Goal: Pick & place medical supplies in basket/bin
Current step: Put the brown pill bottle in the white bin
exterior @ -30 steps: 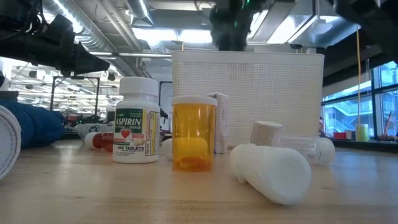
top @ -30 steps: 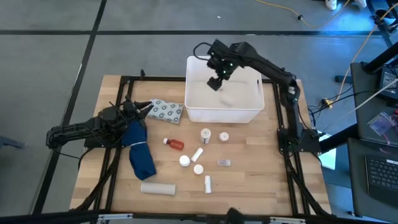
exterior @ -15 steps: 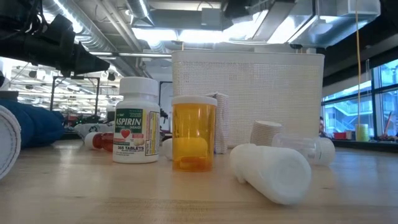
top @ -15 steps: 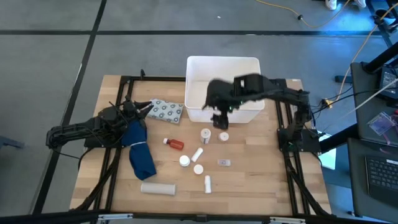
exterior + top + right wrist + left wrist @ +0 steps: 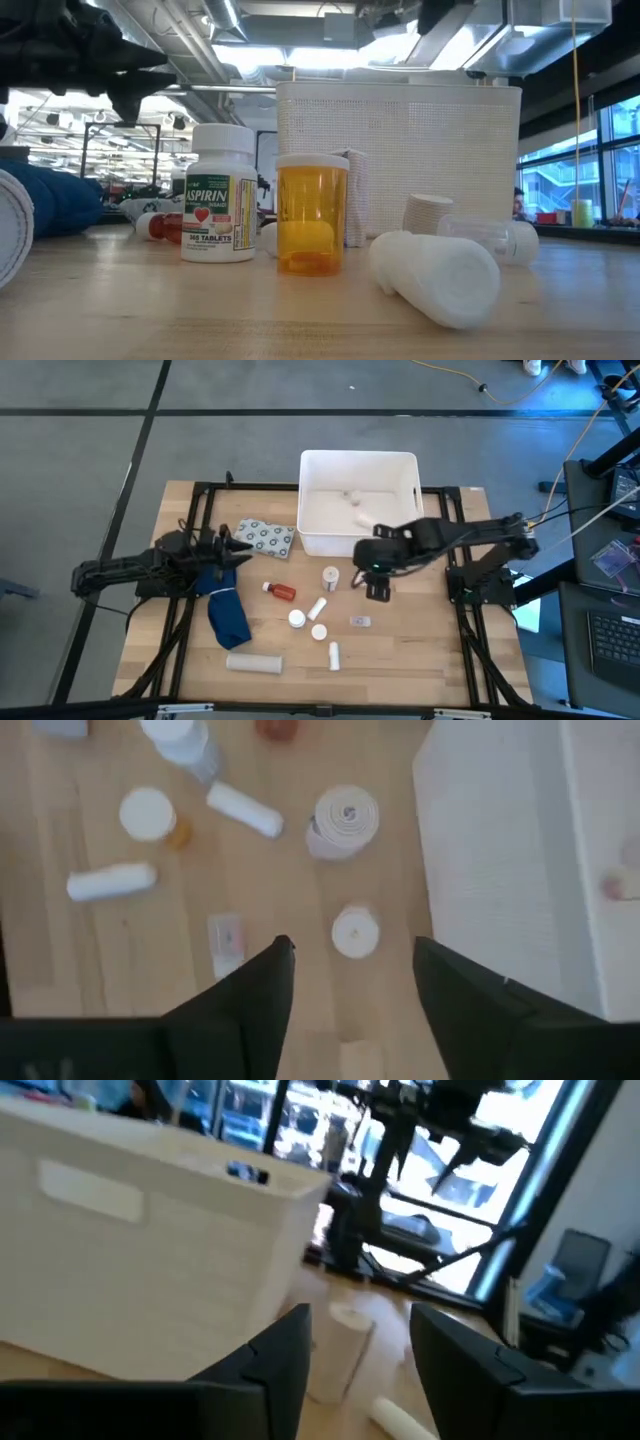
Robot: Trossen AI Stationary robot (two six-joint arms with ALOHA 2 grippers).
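Note:
The white bin (image 5: 358, 510) stands at the table's far middle, with a small pale item (image 5: 352, 497) on its floor. In front of it the medical supplies lie loose: a gauze roll (image 5: 330, 575), a small white roll (image 5: 360, 580), a red-orange bottle (image 5: 280, 591), tubes (image 5: 317, 607), a packet (image 5: 360, 621), a grey dotted blister pack (image 5: 267, 538). My right gripper (image 5: 376, 586) hangs open above the table, just near of the bin, pointing down over the small roll (image 5: 354, 931). My left gripper (image 5: 236, 547) is open and level at the table's left, beside the blue cloth (image 5: 226, 610).
A long white bottle (image 5: 253, 662) and a short tube (image 5: 334, 654) lie toward the near edge. In the low view an aspirin bottle (image 5: 219, 193) and an amber vial (image 5: 311, 214) stand before the bin's wall (image 5: 400, 150). Black frame rails run along both table sides.
My right gripper has swung from above the bin's far side toward the table's near edge and now hangs over the loose supplies in front of the bin. My left gripper has rolled about its own axis and shifted a little toward the near edge.

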